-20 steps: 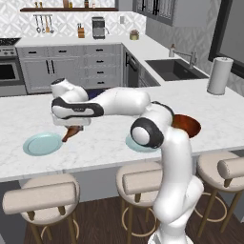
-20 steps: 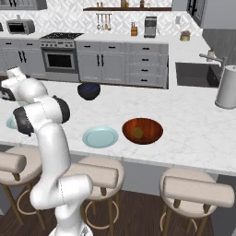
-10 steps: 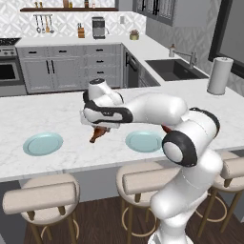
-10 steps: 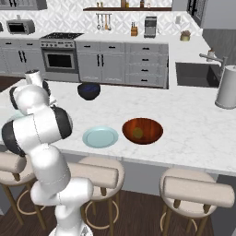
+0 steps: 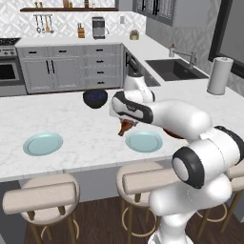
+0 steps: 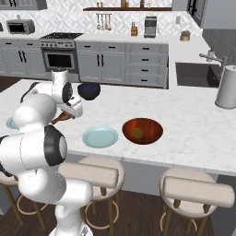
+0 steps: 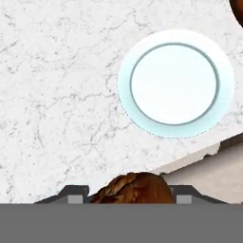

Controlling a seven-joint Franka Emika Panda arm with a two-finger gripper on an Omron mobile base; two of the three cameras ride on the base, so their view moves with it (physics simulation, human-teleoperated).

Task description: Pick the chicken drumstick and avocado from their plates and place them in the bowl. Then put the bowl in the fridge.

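Observation:
My gripper (image 5: pixel 127 126) is shut on the chicken drumstick (image 5: pixel 126 128), holding it just above the counter beside the left rim of the nearer pale blue plate (image 5: pixel 143 141). In the hand view the drumstick (image 7: pixel 133 190) sits between the fingertips (image 7: pixel 73 192), with that bare plate (image 7: pixel 175 83) ahead. The other plate (image 5: pixel 43 143) lies bare at the far left. The reddish-brown bowl (image 6: pixel 142 130) stands right of the near plate (image 6: pixel 100 137) with the avocado (image 6: pixel 137 133) inside it. In the left base view my arm hides most of the bowl (image 5: pixel 169 134). The fridge is out of view.
A small dark bowl (image 5: pixel 95 97) sits further back on the island. A paper towel roll (image 5: pixel 218 75) stands at the far right near the sink (image 5: pixel 174 68). Stools (image 5: pixel 40 198) line the island's front edge, close below the plates.
My arm has swung right across the counter with the drumstick in its grip, from just right of the left plate to beside the right plate.

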